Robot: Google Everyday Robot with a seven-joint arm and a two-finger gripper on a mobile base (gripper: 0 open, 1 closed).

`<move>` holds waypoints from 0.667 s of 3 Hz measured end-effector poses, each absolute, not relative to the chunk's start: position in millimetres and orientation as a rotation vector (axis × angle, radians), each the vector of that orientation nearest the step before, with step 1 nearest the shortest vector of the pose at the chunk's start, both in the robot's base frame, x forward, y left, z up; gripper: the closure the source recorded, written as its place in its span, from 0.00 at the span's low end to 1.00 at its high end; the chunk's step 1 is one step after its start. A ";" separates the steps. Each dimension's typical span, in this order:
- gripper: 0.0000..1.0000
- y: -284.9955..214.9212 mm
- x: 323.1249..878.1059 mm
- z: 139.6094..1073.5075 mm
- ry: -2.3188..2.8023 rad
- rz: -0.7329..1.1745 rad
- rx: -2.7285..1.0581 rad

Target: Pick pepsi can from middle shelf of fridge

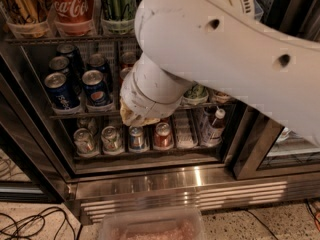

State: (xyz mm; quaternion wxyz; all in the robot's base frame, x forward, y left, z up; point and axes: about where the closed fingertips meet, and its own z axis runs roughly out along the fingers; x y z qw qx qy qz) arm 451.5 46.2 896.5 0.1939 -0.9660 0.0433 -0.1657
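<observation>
We're in the approach step: no can is out of the fridge (150,178) yet. The pincer (136,115) sits at the front rail of the middle shelf (80,113), near the centre of the opening, end-on behind the white wrist (150,91). We can't tell whether it's spread or pressed together.

The pepsi can (96,88) we'd go for stands upright in the front row, just beside the pincer at its 9 o'clock.

Next move, our read: shift toward 9 o'clock, line up on that lane, go in above the rail, close on the can body, and pull straight out without clipping the neighbour can (56,91).

Counts:
- middle shelf: two blue Pepsi cans in front and probably three more behind. The back row is dark, so that's a guess. Two red cans (128,59) at the pincer's 12 o'clock, half hidden.
- top shelf, 11 o'clock: one gold can (22,6), one Coca-Cola can (70,6), one green can (116,4).
- bottom shelf: four front-row cans (111,138), one bottle (216,124) at the 3 o'clock end.
- one clear tub (150,224) at 6 o'clock, at the bottom edge of the view.
</observation>
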 end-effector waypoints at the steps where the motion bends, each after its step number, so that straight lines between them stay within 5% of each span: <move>1: 1.00 49.6 468.9 888.4 0.030 -0.509 -2.676; 2: 1.00 60.5 492.0 879.2 -0.083 -0.565 -2.647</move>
